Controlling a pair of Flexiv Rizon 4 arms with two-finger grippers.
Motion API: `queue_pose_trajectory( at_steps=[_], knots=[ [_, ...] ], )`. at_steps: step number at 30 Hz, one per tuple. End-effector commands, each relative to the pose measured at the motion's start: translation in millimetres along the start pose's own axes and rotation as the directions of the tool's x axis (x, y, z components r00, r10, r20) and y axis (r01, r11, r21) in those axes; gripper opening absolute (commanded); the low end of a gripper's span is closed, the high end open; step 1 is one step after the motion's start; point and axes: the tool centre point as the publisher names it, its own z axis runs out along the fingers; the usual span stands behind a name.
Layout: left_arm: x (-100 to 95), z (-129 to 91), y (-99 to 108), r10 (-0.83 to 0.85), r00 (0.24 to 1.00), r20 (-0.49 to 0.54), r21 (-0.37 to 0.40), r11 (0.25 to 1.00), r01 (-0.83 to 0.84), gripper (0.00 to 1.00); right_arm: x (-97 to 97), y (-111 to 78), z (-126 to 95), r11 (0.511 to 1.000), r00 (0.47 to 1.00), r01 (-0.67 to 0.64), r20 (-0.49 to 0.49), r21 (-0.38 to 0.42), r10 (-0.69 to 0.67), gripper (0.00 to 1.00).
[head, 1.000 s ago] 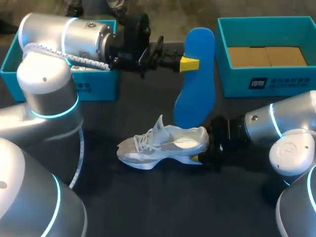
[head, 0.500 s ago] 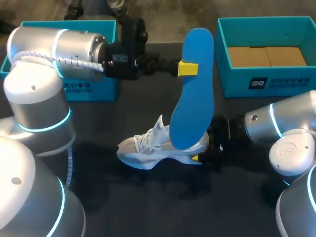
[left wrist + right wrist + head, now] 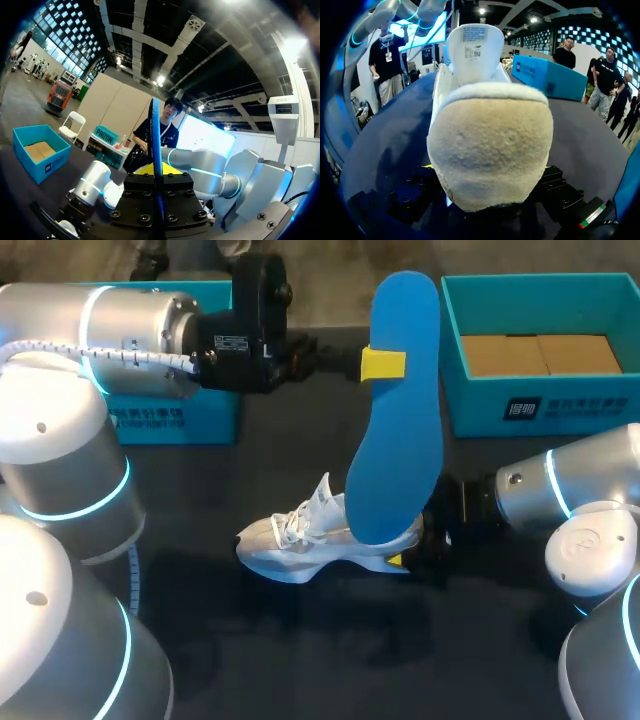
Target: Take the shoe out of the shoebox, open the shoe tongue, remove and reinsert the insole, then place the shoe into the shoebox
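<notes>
The blue insole [image 3: 400, 440] hangs upright, edge-gripped near its upper half by my left gripper [image 3: 383, 363], which is shut on it. Its lower end overlaps the heel opening of the white shoe [image 3: 300, 540], which lies toe-left on the dark table. In the left wrist view the insole [image 3: 156, 125] shows edge-on as a thin blue line between the yellow tips of my left gripper [image 3: 159, 170]. My right gripper [image 3: 408, 548] holds the shoe's heel from the right. The right wrist view is filled by the beige heel [image 3: 490, 140] between its fingers.
A teal box [image 3: 545, 405] with a cardboard insert stands at the back right. Another teal box [image 3: 170, 420] sits at the back left, mostly behind my left arm. The dark table in front of the shoe is bare.
My left arm has brought the insole forward and over the shoe. Its lower end, first behind the shoe, now overlaps the heel opening. The right arm and the shoe have kept still.
</notes>
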Motion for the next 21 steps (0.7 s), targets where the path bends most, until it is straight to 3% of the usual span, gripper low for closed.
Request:
queue_pose_trajectory(
  at_steps=[1, 7, 21],
  knots=[
    [10.8, 2, -1, 0.011, 1.0, 0.009, 0.007, 1.0, -0.011, 0.0, -1.9, -1.3, 3, 1.0, 1.0, 0.0, 0.001, 0.005, 0.0, 0.0],
    [26.3, 8, -7, 0.041, 0.999, 0.005, 0.015, 0.999, -0.041, 0.0, -1.9, -1.3, 3, 1.0, 1.0, 0.0, 0.001, 0.005, 0.0, 0.0],
    [42.3, 13, -5, 0.06, 0.998, 0.021, 0.041, 0.997, -0.061, 0.0, -1.9, -1.3, 3, 1.0, 1.0, 0.0, 0.001, 0.005, 0.0, 0.0]
  ],
)
